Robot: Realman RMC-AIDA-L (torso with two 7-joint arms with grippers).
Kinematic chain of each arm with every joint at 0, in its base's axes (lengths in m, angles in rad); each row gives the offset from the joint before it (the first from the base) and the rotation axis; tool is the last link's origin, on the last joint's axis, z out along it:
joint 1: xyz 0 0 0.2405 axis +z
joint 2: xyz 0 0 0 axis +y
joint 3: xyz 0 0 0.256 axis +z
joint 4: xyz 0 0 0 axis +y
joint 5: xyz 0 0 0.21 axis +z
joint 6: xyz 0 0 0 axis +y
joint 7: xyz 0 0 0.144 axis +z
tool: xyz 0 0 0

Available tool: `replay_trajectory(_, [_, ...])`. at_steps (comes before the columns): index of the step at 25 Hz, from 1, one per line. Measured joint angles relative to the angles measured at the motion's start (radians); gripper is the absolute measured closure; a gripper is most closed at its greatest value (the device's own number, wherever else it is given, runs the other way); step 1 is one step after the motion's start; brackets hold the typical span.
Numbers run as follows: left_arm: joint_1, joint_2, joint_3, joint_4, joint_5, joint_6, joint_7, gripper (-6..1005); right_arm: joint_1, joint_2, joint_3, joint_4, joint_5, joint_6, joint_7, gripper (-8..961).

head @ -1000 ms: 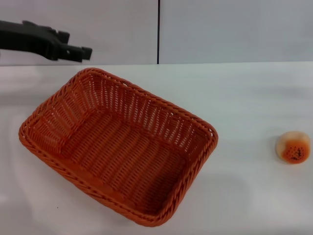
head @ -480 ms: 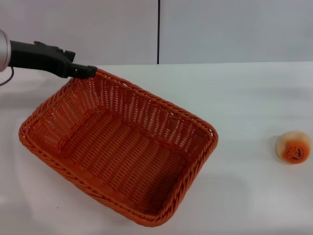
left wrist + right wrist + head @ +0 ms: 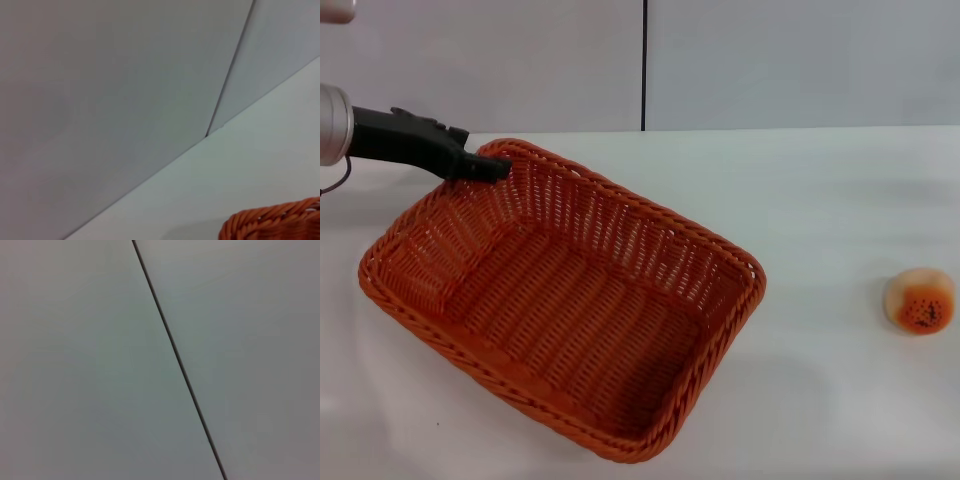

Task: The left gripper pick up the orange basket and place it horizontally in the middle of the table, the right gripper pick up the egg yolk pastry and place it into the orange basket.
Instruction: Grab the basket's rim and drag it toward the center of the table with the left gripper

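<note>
The orange basket (image 3: 560,300) lies skewed on the white table (image 3: 820,200), filling the left and middle of the head view. My left gripper (image 3: 492,168) reaches in from the left, and its black tip sits at the basket's far left rim corner. It is open and does not grip the rim. The left wrist view catches only a bit of that braided basket rim (image 3: 272,222). At the right edge of the table rests the egg yolk pastry (image 3: 919,301), cream with an orange speckled top. The right gripper is out of view.
A grey wall with a dark vertical seam (image 3: 644,65) stands behind the table. Bare white tabletop stretches between the basket and the pastry. The right wrist view holds only wall and seam (image 3: 175,355).
My left gripper has come down and slightly back, from above the far table edge to the basket's far left rim. Basket and pastry have not moved.
</note>
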Motion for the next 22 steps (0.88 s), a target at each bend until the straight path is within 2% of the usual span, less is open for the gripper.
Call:
replay_trajectory(10, [-0.017,-0.001,0.034,-0.064,0.014,-0.043,0.000,271,0.003,-0.002,-0.002,0.000,-0.003,0.005,0.000,362])
replay_trajectory(17, [-0.016,-0.004,0.038,-0.066,0.007,-0.068,-0.006,278,0.005,-0.002,-0.003,0.000,-0.004,0.005,0.001,360])
replay_trajectory(22, [-0.015,-0.004,0.037,-0.065,0.005,-0.070,-0.005,505,-0.001,-0.002,-0.002,-0.002,-0.005,0.006,0.001,358])
